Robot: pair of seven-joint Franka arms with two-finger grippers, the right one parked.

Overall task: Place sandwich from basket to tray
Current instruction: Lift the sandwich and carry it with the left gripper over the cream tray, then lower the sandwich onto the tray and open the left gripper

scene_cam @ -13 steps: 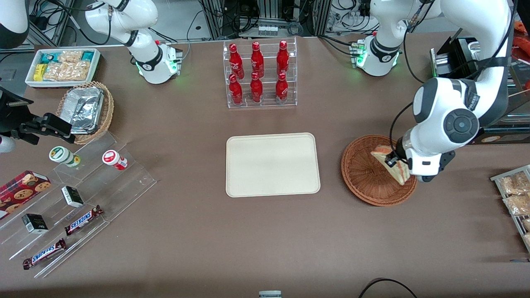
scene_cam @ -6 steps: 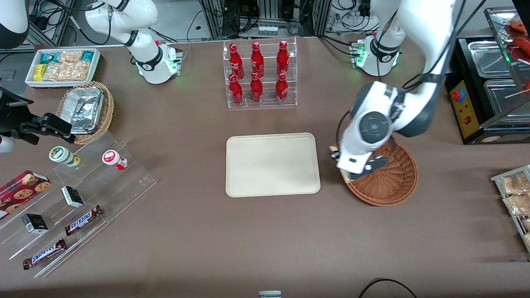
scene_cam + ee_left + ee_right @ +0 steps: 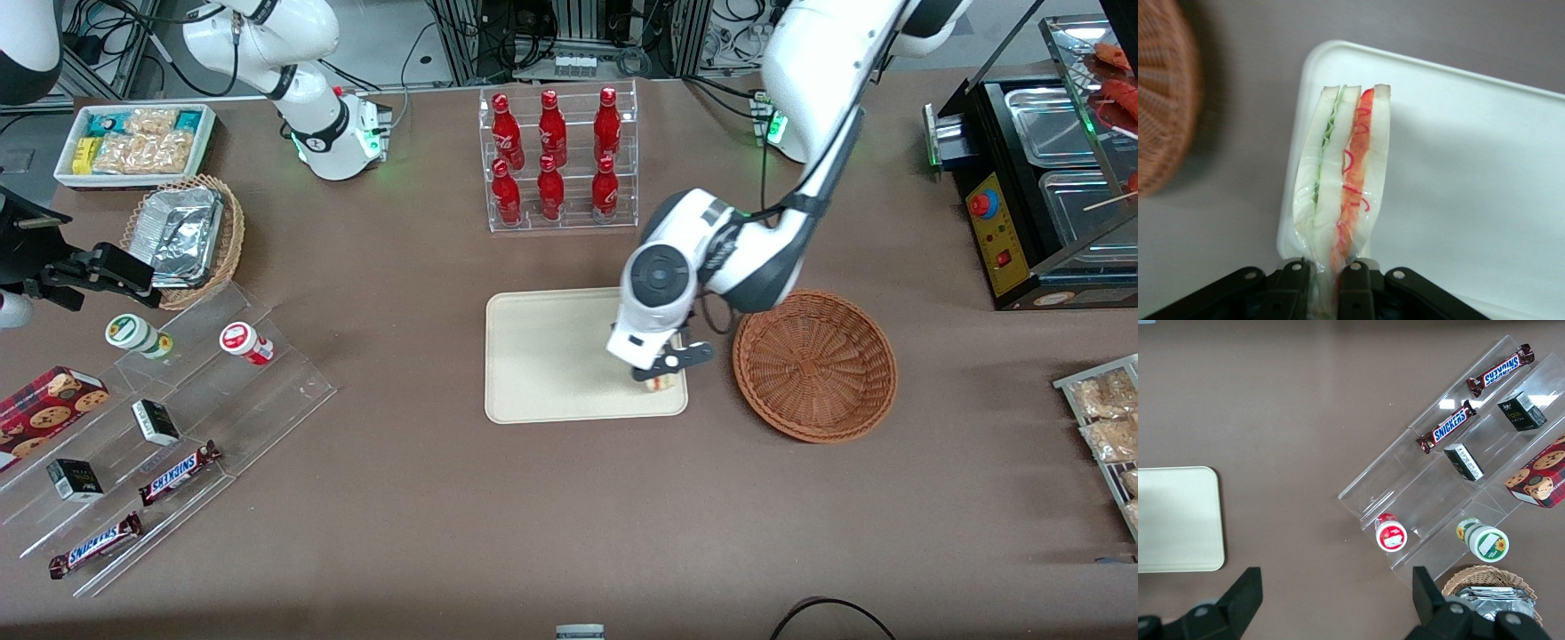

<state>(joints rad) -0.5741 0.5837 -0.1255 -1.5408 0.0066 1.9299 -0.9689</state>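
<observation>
Gripper [image 3: 1327,283] clamped on the sandwich [image 3: 1341,180], fingers [image 3: 1293,280] pinching its narrow end, wedge hanging straight out from the fingertips with red and green filling edges showing. Poised over the tray [image 3: 551,356], above the corner nearest the basket [image 3: 813,364]. Sandwich tip [image 3: 658,383] peeking out under the wrist, just above the tray surface; contact not discernible. Basket just beside the gripper on the tabletop [image 3: 444,498], toward the working arm's end. Rack of red bottles [image 3: 556,156] farther from the front camera than the gripper.
</observation>
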